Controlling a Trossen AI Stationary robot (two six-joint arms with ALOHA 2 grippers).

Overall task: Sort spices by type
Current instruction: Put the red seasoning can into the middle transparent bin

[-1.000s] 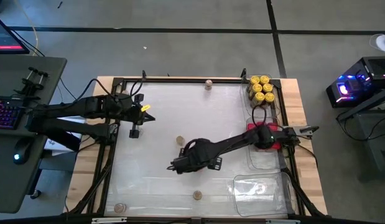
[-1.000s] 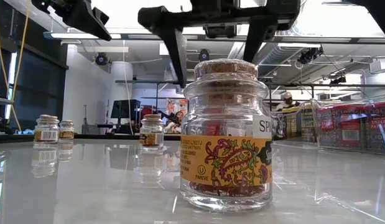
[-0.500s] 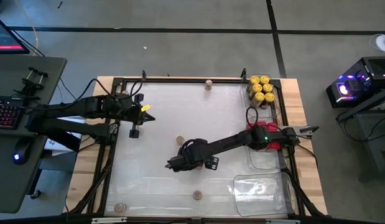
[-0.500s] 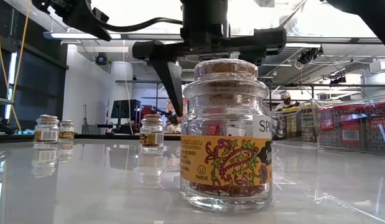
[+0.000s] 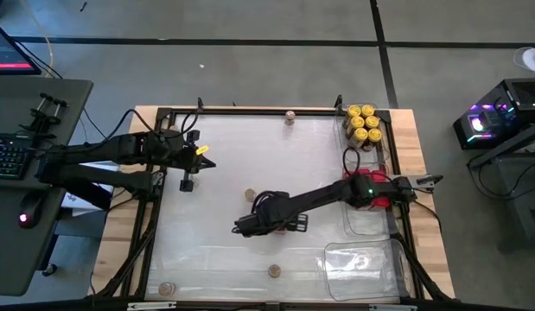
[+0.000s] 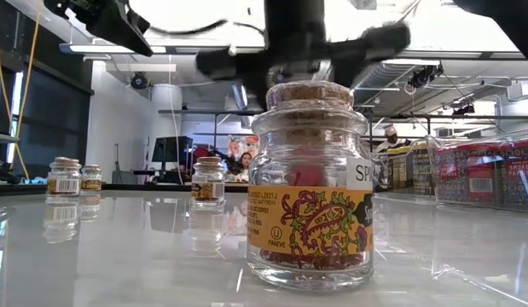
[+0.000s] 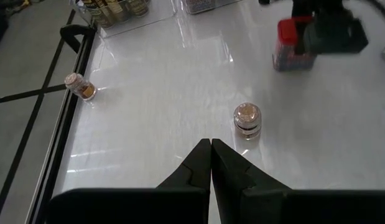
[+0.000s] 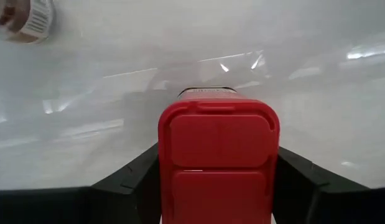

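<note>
Red-lidded boxy tin, mid-table: pinched between the dark fingers of the right gripper. Cork-topped jar just beside. Left gripper: fingers pressed together, empty, near the table's left edge.

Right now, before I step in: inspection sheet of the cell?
Surface: white tabletop, glossy.
Job's things: yellow-lid jars trayed at the far right corner; red tins trayed beside them; four cork jars loose.
Clutter: clear tray, seemingly empty.
Grippers: left gripper shut, empty, at the left edge; right gripper mid-table, closed on a red tin.
Cables: black loop by the right arm.
Surroundings: keyboard on a desk left of the table.
</note>
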